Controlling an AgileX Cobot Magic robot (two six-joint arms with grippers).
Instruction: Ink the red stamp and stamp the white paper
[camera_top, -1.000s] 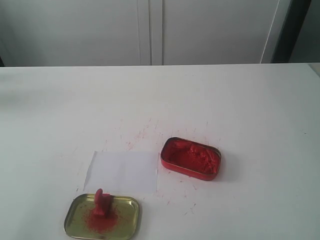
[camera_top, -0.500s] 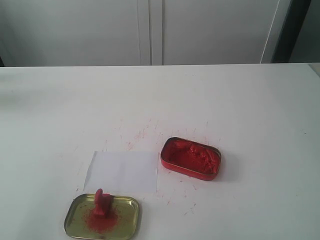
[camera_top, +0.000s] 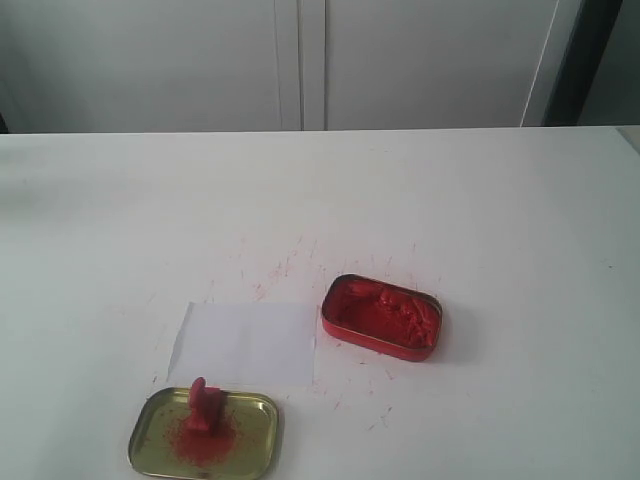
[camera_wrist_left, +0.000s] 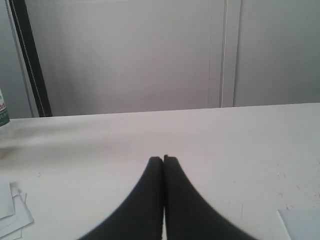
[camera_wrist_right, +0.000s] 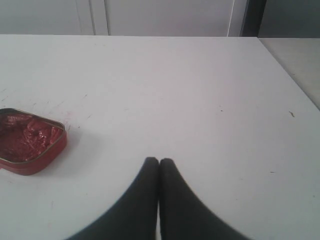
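While the red stamp (camera_top: 205, 407) stands in the gold lid (camera_top: 255, 440), just beside the white paper (camera_top: 245, 343), no arm appears in the exterior view. Left wrist view: left gripper (camera_wrist_left: 163, 159) fully closed, empty. Right wrist view: right gripper (camera_wrist_right: 159, 160) likewise. Open your chosen jaws, then grip the stamp's handle squarely.

Count's in: one small red T-shaped plastic stamp (camera_top: 203, 408), one thin white rectangular paper sheet (camera_top: 245, 344), one red rectangular tin of red paste (camera_top: 375, 343), one gold tin lid (camera_top: 256, 432). Black grippers, two: left gripper (camera_wrist_left: 163, 159), right gripper (camera_wrist_right: 158, 160).
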